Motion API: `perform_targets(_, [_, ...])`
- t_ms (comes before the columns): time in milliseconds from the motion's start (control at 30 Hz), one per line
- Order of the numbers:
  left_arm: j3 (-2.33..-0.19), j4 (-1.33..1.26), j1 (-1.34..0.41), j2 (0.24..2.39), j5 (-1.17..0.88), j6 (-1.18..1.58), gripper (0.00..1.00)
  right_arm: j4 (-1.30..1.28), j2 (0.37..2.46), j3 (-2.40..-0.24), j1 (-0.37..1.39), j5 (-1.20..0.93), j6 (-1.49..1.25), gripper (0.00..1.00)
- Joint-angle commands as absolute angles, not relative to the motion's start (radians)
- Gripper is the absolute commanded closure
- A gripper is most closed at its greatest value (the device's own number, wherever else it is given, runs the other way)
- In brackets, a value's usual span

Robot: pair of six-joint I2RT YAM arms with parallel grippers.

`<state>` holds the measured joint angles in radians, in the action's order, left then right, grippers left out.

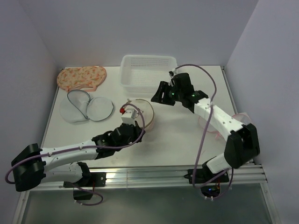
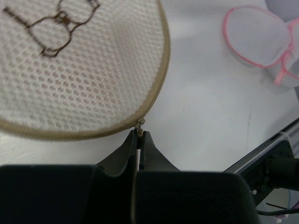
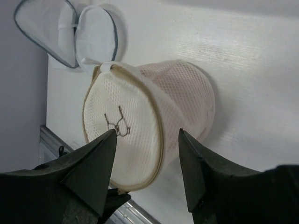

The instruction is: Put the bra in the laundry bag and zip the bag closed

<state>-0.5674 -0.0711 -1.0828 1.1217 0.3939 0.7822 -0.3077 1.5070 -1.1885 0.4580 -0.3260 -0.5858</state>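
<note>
My left gripper (image 2: 139, 136) pinches the zip pull (image 2: 139, 124) of the laundry bag (image 1: 145, 111), mid-table. Pink shows through its mesh, and the zip looks almost shut. My right gripper (image 3: 147, 137) hangs open above it.

— Is there any word, brand or number that you can read here?

— No, you find none in the three views. The only mark is a small dark-brown line drawing (image 2: 55, 29) on the mesh face of the laundry bag (image 2: 93, 84).

— Does it carry letters?

— You cannot read any. It is only outlines, cut by the picture edge in the left wrist view and very small in the right wrist view.
</note>
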Motion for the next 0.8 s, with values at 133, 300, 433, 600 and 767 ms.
perform_targets(133, [-0.686, -0.206, -1.108, 1.215, 0.325, 0.729, 1.0, -0.308, 1.203, -0.936, 0.5, -0.282, -0.71, 0.36])
perform_targets(300, [-0.736, -0.219, -1.115, 1.278, 0.299, 0.715, 1.0, -0.21, 1.082, -0.79, 0.531, -0.259, -0.819, 0.35])
perform_targets(433, [-0.771, -0.221, -1.126, 1.313, 0.29, 0.709, 1.0, -0.16, 1.089, -0.753, 0.532, -0.249, -0.87, 0.35])
perform_targets(600, [-0.782, -0.222, -1.129, 1.333, 0.293, 0.706, 1.0, -0.095, 1.153, -0.736, 0.541, -0.265, -0.913, 0.36])
perform_targets(767, [-0.781, -0.215, -1.131, 1.328, 0.291, 0.707, 1.0, -0.058, 1.21, -0.721, 0.543, -0.262, -0.914, 0.55])
